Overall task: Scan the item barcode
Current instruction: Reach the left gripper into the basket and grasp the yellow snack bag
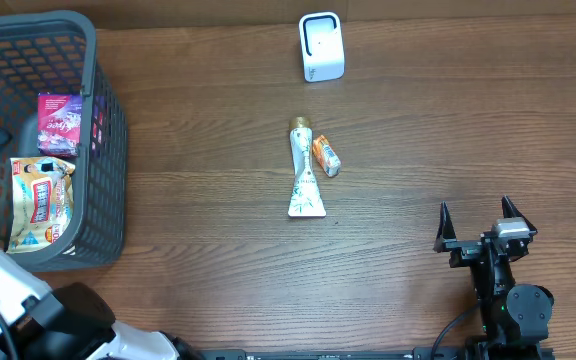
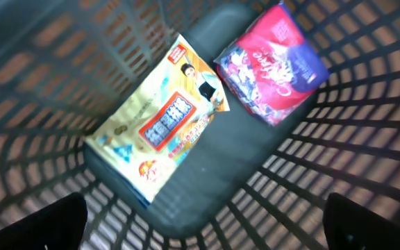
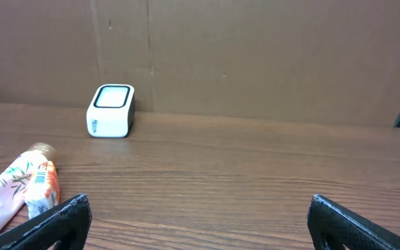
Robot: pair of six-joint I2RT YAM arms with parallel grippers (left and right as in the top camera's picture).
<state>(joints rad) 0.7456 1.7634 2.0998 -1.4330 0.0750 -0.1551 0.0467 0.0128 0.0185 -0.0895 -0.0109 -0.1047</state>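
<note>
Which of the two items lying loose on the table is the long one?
The white tube with the gold cap. The other, a small orange packet beside it near the cap, is much shorter.

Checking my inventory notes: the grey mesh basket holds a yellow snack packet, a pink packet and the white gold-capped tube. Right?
No. The overhead view shows the white gold-capped tube lying on the wooden table, outside the grey mesh basket, which holds the yellow snack packet and the pink packet.
</note>
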